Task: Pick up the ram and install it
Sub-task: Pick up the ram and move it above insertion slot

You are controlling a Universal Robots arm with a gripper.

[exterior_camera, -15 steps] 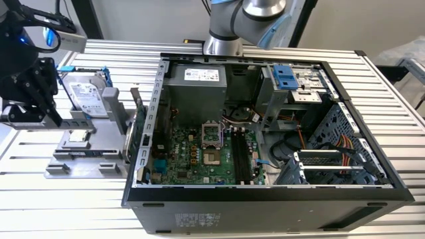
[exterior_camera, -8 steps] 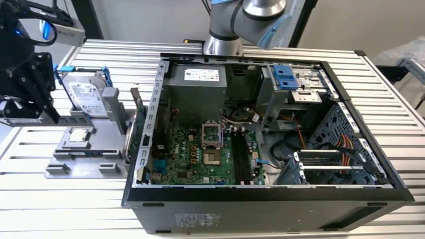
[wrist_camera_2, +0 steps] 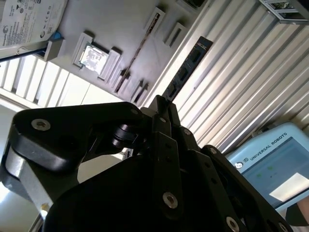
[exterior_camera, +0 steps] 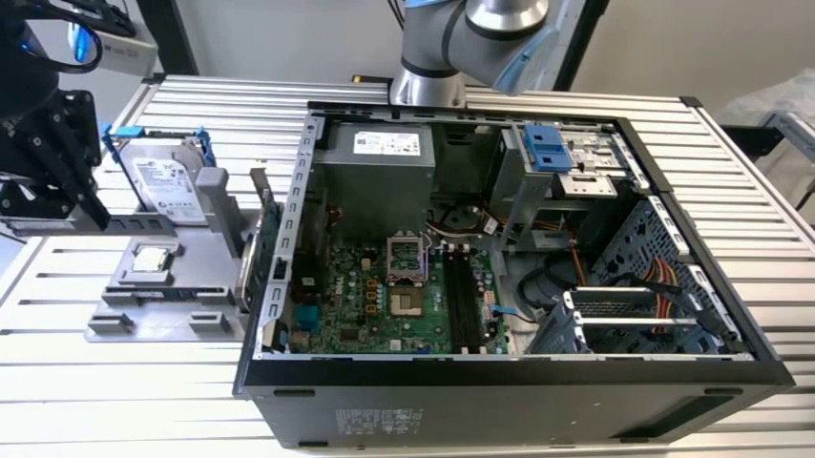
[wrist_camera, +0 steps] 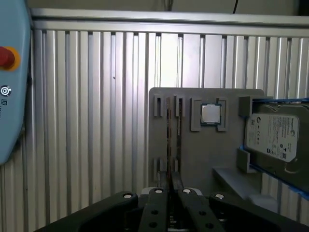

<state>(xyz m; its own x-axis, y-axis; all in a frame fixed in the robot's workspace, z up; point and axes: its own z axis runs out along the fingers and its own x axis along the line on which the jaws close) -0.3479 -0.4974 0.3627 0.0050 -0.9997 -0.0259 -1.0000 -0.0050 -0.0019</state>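
Black claw is clenching the thin dark chip-lined ram stick, holding it near the grey slotted holder plate on the ribbed aluminium desk. The carry is probably needing a firm squeeze, no tilt, and the stick's edge lining up along the long black motherboard slots.

Silver ribbed table, plain grey holder, dark ram.
Exterior view: green motherboard mid-frame, black case, blue bracket upper right.
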